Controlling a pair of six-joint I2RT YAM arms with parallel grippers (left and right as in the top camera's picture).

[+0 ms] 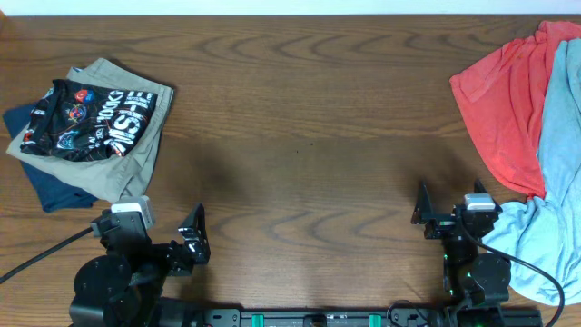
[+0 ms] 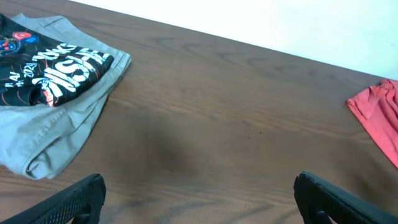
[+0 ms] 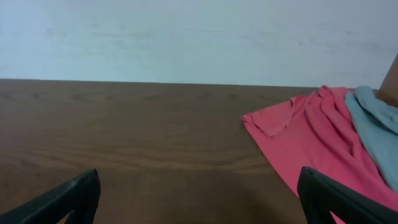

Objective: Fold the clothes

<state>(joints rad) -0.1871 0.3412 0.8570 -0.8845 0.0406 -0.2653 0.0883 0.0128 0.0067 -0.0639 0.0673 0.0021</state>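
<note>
While both arms sit at the lower edge of the overhead view, the task's item, a black sports jersey [image 1: 91, 118] with thin orange contour lines and white block lettering, lies at the upper left as a compact folded packet, lettering up. Beneath it are folded khaki fabric shorts [image 1: 132, 168], and under those a navy blue garment [image 1: 50, 186] that shows at the lower left of the stack. Left gripper [image 1: 192, 238]: jaws wide, nothing between them, well apart from the stack. Right gripper [image 1: 445, 213]: jaws wide, empty, just beside a loose pale blue garment [image 1: 558, 136] that overlaps a crumpled plain red shirt [image 1: 504, 91] at the right edge. All items rest on a brown wood-grain table [image 1: 309, 109]. Judgement: the jersey's fold looks done. Any tidying would call for a light pinch at one corner of the top layer only, so the shorts are not dragged, with edges squared to the stack. Containers: none in view. The stack is the only holder of sorts, and it carries the jersey on top.
</note>
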